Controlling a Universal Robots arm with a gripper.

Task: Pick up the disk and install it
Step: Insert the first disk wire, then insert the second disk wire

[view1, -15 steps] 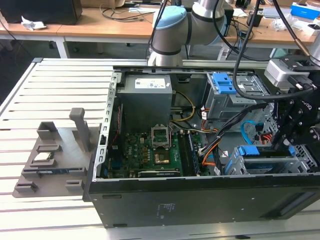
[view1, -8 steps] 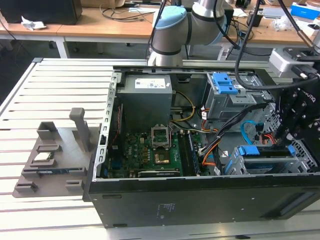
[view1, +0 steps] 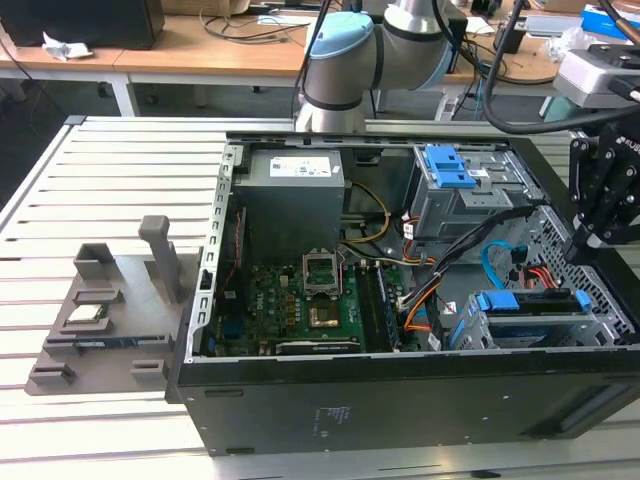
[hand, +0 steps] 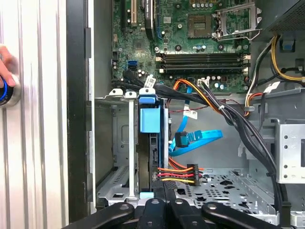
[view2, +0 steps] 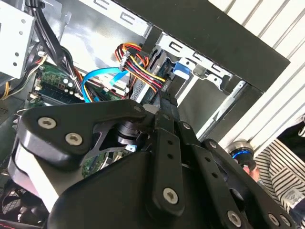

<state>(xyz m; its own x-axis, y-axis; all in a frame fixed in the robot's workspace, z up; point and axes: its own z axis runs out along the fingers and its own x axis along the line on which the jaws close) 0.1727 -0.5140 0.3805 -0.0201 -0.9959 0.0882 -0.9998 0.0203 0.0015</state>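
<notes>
The disk (view1: pixel 530 300) stands on edge in the metal drive cage (view1: pixel 560 330) at the near corner of the open computer case, on the exterior view's right. In the first wrist view the disk (hand: pixel 155 152) sits in the cage slot, with its blue carrier bracket (hand: pixel 149 119) at the end towards the motherboard. A red, orange and yellow power plug is beside its other end. My gripper (view1: pixel 578 245) hangs just above the case's side wall near that cage. In both wrist views the gripper (hand: pixel 164 188) (view2: pixel 164 102) looks shut, with nothing between its fingers, close to the disk's cable end.
A blue data cable (hand: pixel 200 138) and black cable bundles cross the case by the cage. The motherboard (view1: pixel 310 300), the power supply (view1: pixel 295 200) and an upper bay with blue latches (view1: pixel 448 168) fill the case. A grey fixture (view1: pixel 110 310) lies outside it. A person's hand (hand: pixel 5 71) rests on a blue-ringed button.
</notes>
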